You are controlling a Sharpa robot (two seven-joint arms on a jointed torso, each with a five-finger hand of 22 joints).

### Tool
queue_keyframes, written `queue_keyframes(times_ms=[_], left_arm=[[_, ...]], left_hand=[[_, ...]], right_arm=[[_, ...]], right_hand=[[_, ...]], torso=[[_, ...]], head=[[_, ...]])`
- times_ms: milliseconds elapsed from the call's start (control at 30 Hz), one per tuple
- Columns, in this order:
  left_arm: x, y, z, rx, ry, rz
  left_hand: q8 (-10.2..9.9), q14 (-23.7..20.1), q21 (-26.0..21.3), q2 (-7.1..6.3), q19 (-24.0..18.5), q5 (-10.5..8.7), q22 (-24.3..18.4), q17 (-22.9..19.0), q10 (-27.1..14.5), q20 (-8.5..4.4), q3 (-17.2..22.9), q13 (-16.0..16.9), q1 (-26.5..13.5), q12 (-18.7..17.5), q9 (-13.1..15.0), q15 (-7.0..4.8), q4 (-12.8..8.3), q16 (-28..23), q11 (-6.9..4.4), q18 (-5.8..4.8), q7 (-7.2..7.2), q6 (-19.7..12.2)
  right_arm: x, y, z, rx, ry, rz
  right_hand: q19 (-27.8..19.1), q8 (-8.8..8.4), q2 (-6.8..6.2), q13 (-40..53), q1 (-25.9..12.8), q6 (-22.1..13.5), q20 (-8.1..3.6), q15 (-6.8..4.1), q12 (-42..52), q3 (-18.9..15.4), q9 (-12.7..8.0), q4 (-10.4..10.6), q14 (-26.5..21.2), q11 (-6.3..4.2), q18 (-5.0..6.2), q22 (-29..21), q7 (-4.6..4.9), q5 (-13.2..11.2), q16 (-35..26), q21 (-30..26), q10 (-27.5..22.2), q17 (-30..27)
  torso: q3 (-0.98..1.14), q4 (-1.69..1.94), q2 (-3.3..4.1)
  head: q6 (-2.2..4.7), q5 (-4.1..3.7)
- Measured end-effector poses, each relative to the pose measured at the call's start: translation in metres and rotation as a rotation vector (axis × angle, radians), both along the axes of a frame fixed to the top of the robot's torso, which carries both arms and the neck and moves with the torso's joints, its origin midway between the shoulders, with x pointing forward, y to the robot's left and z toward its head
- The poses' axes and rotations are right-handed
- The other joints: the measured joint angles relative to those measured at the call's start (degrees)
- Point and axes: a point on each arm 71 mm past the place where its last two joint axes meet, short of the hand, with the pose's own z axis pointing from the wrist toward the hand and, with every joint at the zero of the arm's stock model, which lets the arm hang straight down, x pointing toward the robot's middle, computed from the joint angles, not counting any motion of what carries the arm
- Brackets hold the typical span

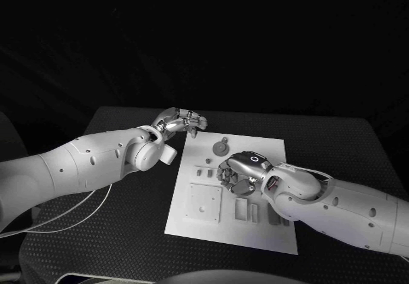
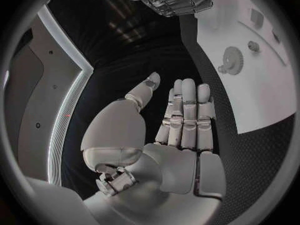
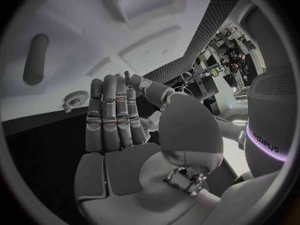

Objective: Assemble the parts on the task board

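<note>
The task board (image 1: 256, 177) is lying flat in the middle of the black table (image 1: 127, 236), and the parts are resting on it in loose order, probably so that each one can be reached from above. A round toothed part (image 1: 221, 147) is sitting near the far edge of the board, some small pieces (image 1: 204, 173) are lying to the left of the middle, a square plate part (image 1: 204, 202) is lying near the left side, and a few long narrow pieces (image 1: 243, 208) are lying to the right of it, toward the near edge.

The right hand (image 1: 239, 174) is hovering over the middle of the board, just beside the small pieces. In the right wrist view its fingers (image 3: 109, 120) are standing straight and close together, and they are most likely holding a small part hidden from view; I judge it is getting ready to place it.

The left hand (image 1: 181, 122) is waiting off the board, over the table at the far left corner of it, likely to leave room for the other arm. In the left wrist view its fingers (image 2: 187, 115) are also stretched out with the thumb apart, and nothing is in them.

I see two small open trays here. The board itself is carrying the parts, and I cannot tell which of them are already seated in it.
</note>
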Motion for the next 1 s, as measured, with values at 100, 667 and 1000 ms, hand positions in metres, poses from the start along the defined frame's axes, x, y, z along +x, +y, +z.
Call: queue_keyframes(times_ms=[100,667,1000], left_arm=[[0.000,-0.001,0.000,-0.001,0.000,-0.001],[0.000,-0.001,0.000,-0.001,0.001,-0.002],[0.000,-0.003,0.000,-0.002,0.001,-0.005]], left_hand=[[0.0,-0.1,0.0,0.00,0.0,0.00,0.0,0.0,0.0,0.00,0.0,0.0,0.0,0.0,0.0,0.14,0.0,0.0,0.00,0.00,0.00,0.0],[0.0,-0.2,-0.2,0.00,0.0,0.00,0.0,0.0,0.0,0.01,0.0,0.0,0.0,0.0,0.0,0.19,0.0,-0.2,-0.06,0.00,0.00,0.0],[0.0,-0.2,-0.2,0.00,0.0,0.00,0.0,0.1,-0.1,0.01,-0.1,0.0,0.0,0.0,0.0,0.19,0.1,-0.2,-0.13,-0.01,-0.01,0.0]], right_arm=[[-0.004,0.004,-0.005,-0.002,0.008,0.009],[-0.015,0.020,-0.017,-0.007,0.025,0.048],[-0.020,0.025,-0.023,-0.020,0.040,0.065]], right_hand=[[0.0,-0.03,0.00,0.0,0.0,0.0,0.00,0.00,0.0,0.0,0.0,0.0,0.0,0.00,0.00,0.0,0.00,0.0,0.0,0.0,0.0,0.0],[0.0,-0.07,0.00,0.3,0.0,0.0,0.00,0.00,0.0,0.0,0.1,0.0,0.0,0.00,0.00,0.1,0.01,0.0,0.0,0.0,0.0,0.2],[0.0,-0.09,0.00,0.4,0.0,0.0,0.00,0.00,0.0,0.0,0.2,0.0,0.0,0.00,0.00,0.1,0.01,0.0,-0.2,0.0,0.0,0.3]], torso=[[0.03,-0.02,0.00],[0.04,-0.07,0.01],[-0.01,-0.14,0.01]], head=[[-0.17,0.26],[-0.93,1.23],[-1.24,1.26]])
